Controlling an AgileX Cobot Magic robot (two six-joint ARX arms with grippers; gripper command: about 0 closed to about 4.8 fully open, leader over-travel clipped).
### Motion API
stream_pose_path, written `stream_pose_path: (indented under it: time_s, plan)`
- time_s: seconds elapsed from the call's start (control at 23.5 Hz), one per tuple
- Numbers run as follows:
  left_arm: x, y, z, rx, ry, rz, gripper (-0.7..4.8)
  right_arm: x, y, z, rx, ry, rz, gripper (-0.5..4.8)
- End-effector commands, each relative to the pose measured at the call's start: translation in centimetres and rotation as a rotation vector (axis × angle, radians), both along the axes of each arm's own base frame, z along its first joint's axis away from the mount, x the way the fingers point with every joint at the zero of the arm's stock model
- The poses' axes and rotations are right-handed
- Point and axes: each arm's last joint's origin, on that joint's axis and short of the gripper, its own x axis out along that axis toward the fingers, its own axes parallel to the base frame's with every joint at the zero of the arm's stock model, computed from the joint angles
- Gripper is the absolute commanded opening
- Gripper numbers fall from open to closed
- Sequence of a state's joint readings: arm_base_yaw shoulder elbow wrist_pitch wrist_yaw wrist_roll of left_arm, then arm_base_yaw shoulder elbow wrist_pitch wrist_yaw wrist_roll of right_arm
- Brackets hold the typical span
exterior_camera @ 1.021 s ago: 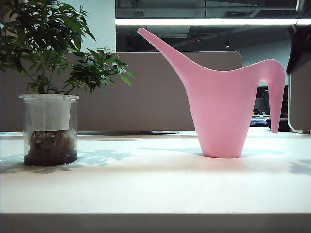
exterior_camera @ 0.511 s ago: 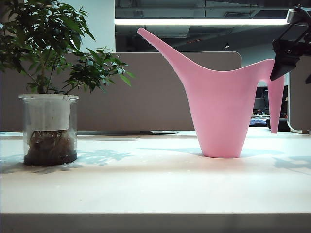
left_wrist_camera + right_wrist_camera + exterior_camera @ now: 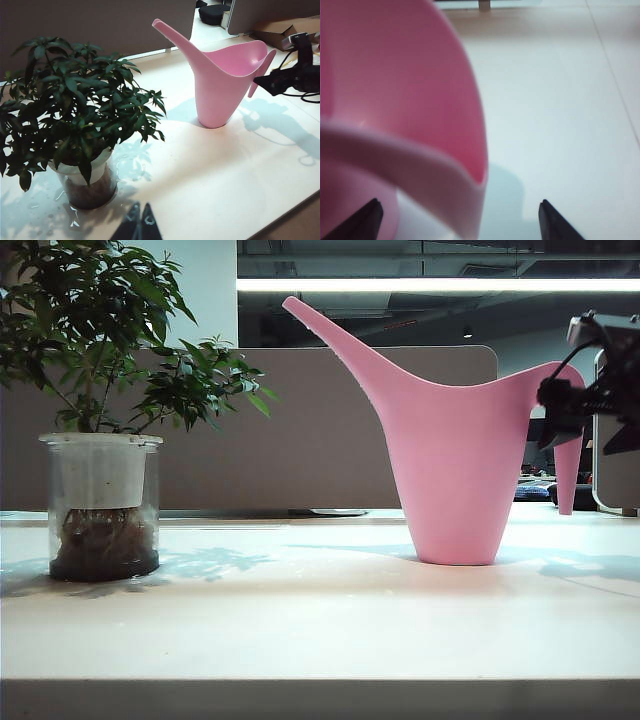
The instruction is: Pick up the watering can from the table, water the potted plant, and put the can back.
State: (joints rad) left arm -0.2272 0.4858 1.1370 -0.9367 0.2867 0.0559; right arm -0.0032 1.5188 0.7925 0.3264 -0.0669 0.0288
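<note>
The pink watering can (image 3: pixel 455 470) stands upright on the white table (image 3: pixel 320 630), spout slanting up towards the potted plant (image 3: pixel 100 500) in its clear glass jar at the left. My right gripper (image 3: pixel 552 415) is level at the can's curved handle (image 3: pixel 565 390), open, its fingers astride it. In the right wrist view the handle (image 3: pixel 420 170) crosses between the wide-apart tips of the right gripper (image 3: pixel 460 207), without touching them. The left wrist view shows the plant (image 3: pixel 80 120), the can (image 3: pixel 220 80) and the right gripper (image 3: pixel 262 82). My left gripper (image 3: pixel 140 212) hangs shut and empty high above the table.
A beige partition (image 3: pixel 300 430) runs behind the table. The table's front edge (image 3: pixel 320 685) is close to the camera. A cardboard box (image 3: pixel 285 30) lies beyond the can, and a black cable (image 3: pixel 307 97) hangs from my right arm. Water drops wet the table near the jar (image 3: pixel 50 215).
My right gripper has come down from the upper right and tipped level, arriving at the can's handle. The can, the plant and the left gripper have stayed put.
</note>
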Motion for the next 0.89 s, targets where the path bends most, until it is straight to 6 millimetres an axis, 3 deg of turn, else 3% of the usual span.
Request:
stream_pose_path:
  time_s: [0.04,0.26,0.38,0.77,0.89]
  plan:
    - [-0.1,0.0,0.2,-0.001,-0.018,-0.005,-0.05,1.2,0.0,-0.3,-0.004,-0.094,0.001,4.28]
    - [-0.1,0.0,0.2,-0.002,-0.017,-0.007,-0.05,2.1,0.0,-1.7,-0.004,-0.101,-0.001,4.21]
    - [-0.1,0.0,0.2,-0.001,-0.016,-0.006,-0.05,2.2,-0.1,-1.7,-0.018,-0.124,-0.025,3.45]
    - [-0.1,0.0,0.1,0.004,0.002,-0.006,-0.05,2.6,-0.1,-0.7,-0.04,-0.249,-0.03,3.36]
    - [-0.1,0.0,0.0,0.009,0.002,-0.008,-0.05,2.7,-0.2,-1.2,-0.041,-0.239,-0.03,2.71]
